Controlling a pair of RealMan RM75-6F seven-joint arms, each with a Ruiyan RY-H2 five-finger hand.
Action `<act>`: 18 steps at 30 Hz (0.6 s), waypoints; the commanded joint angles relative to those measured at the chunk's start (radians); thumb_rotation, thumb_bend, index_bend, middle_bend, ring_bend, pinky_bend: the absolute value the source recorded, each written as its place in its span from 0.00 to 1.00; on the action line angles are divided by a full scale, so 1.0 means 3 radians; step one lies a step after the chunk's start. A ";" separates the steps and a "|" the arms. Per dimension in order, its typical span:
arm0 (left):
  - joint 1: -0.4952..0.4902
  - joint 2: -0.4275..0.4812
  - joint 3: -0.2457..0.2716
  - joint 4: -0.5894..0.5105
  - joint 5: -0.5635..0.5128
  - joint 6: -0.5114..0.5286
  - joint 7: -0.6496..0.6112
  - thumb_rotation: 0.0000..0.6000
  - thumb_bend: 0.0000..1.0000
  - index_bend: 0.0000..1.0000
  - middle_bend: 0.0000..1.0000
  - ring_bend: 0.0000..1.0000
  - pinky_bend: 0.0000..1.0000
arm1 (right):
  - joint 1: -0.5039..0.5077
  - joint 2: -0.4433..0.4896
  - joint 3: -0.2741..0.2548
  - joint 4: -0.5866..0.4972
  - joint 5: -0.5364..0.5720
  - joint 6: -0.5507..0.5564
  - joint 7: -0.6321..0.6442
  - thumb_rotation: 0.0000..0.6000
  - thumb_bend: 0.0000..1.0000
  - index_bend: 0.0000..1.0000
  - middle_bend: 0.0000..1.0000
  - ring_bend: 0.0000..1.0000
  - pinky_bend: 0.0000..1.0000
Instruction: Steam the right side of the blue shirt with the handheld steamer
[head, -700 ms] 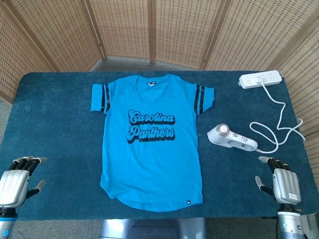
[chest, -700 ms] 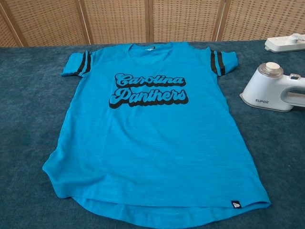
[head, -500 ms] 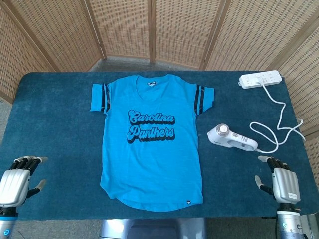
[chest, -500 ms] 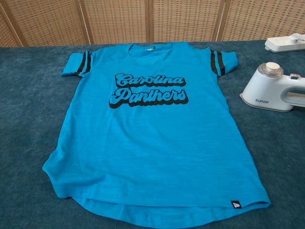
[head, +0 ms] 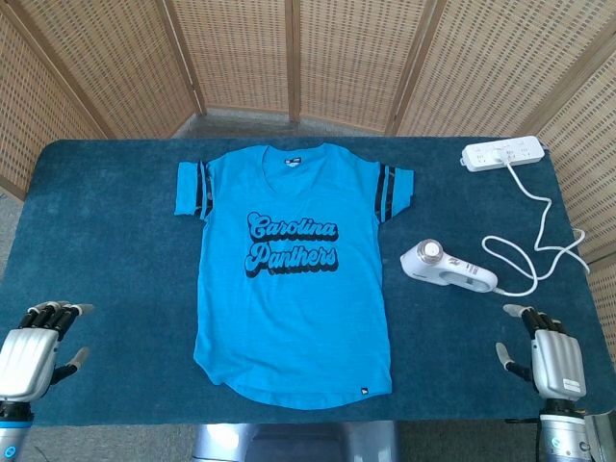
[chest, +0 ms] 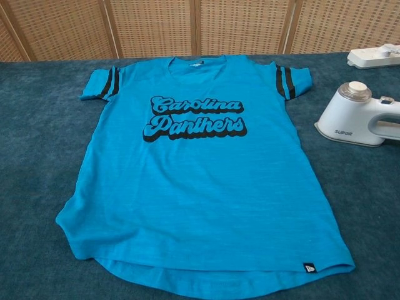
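A blue shirt (head: 294, 269) (chest: 200, 187) with black "Carolina Panthers" lettering lies flat, face up, in the middle of the dark blue table. To its right stands the white handheld steamer (head: 448, 268) (chest: 361, 117) on its base, its cord trailing right. My right hand (head: 551, 358) hovers at the table's near right corner, below the steamer and apart from it, fingers spread and empty. At the near left corner my left hand (head: 34, 351) is also empty, its fingers apart. Neither hand shows in the chest view.
A white power strip (head: 502, 154) (chest: 374, 56) sits at the back right, with the white cord (head: 539, 245) looping from it toward the steamer. Wicker screens (head: 308, 58) stand behind the table (head: 106, 241).
My right hand has slipped slightly to the right. The left hand, shirt and steamer have not moved.
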 commanded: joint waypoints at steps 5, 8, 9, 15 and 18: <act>-0.0334 0.0049 0.0092 -0.0136 0.0223 -0.0556 0.0236 0.99 0.19 0.27 0.36 0.25 0.21 | -0.0023 0.0013 -0.0013 -0.0023 -0.0018 0.0031 -0.0008 1.00 0.35 0.27 0.34 0.32 0.29; -0.0484 0.0032 0.0107 -0.0221 0.0242 -0.0820 0.0375 1.00 0.18 0.27 0.36 0.25 0.21 | -0.0040 0.0027 -0.0019 -0.0024 -0.0015 0.0042 0.0004 1.00 0.35 0.27 0.34 0.32 0.29; -0.0535 0.0010 0.0119 -0.0243 0.0267 -0.0908 0.0418 1.00 0.17 0.27 0.36 0.24 0.21 | -0.0048 0.0033 -0.0019 -0.0024 -0.0013 0.0051 0.0008 1.00 0.35 0.27 0.34 0.32 0.29; -0.0776 -0.0196 0.0171 -0.0305 0.0303 -0.1350 0.0671 1.00 0.16 0.27 0.35 0.23 0.21 | -0.0089 0.0067 -0.0028 -0.0030 -0.0050 0.0114 0.0060 1.00 0.35 0.27 0.34 0.32 0.29; -0.0859 -0.0328 0.0180 -0.0272 0.0256 -0.1519 0.0790 1.00 0.16 0.27 0.34 0.23 0.21 | -0.0113 0.0075 -0.0035 -0.0022 -0.0066 0.0145 0.0086 1.00 0.35 0.27 0.34 0.32 0.29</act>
